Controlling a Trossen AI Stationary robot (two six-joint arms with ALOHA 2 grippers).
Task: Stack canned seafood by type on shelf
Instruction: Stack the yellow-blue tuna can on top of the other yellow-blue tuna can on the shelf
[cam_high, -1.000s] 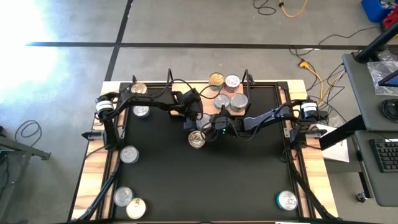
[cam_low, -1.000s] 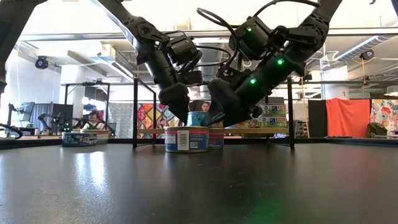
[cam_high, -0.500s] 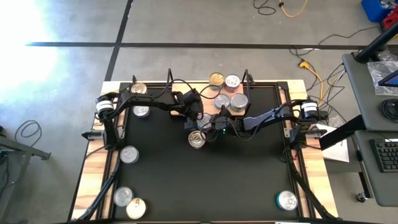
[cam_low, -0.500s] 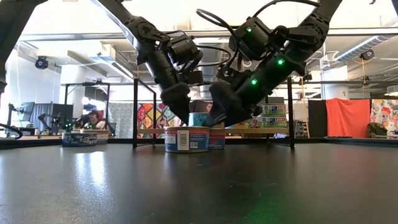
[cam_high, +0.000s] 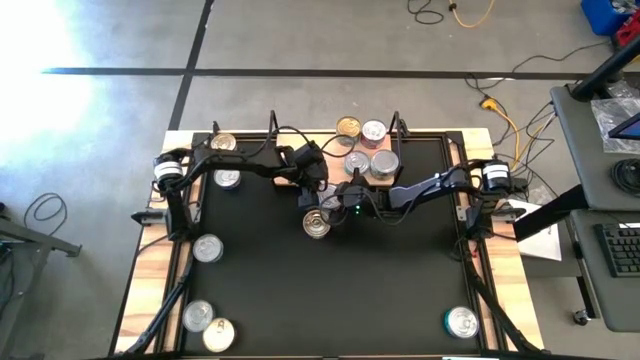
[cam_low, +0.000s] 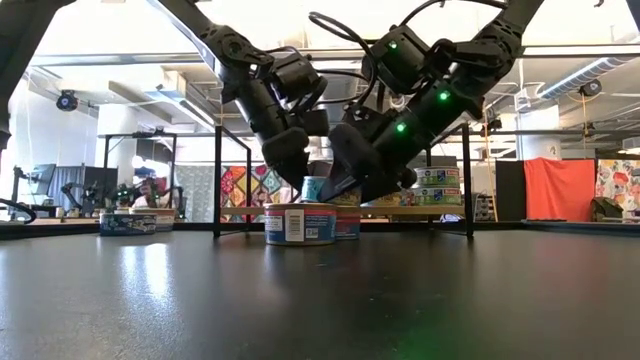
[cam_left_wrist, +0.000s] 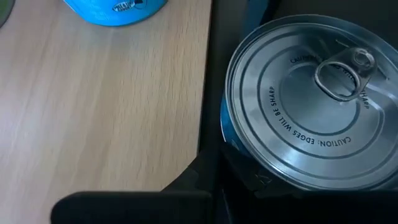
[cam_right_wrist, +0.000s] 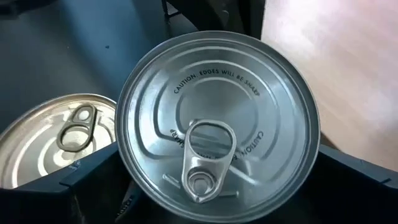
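Right wrist view: the right gripper (cam_right_wrist: 217, 205) straddles a round silver pull-tab tin (cam_right_wrist: 217, 124), jaws spread wide, at six o'clock of the light-wood shelf (cam_high: 385, 178). Centre before closing. The left gripper (cam_low: 290, 165), pressed together, crowds nearby.

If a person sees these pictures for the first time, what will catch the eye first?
First, both dark arms meeting at the table's middle, the left gripper and right gripper crowded over one raised tin, which fills the right wrist view between that gripper's wide fingers. Next, a blue-labelled tin standing just below them. Then the tins clustered on the shelf at the far edge.
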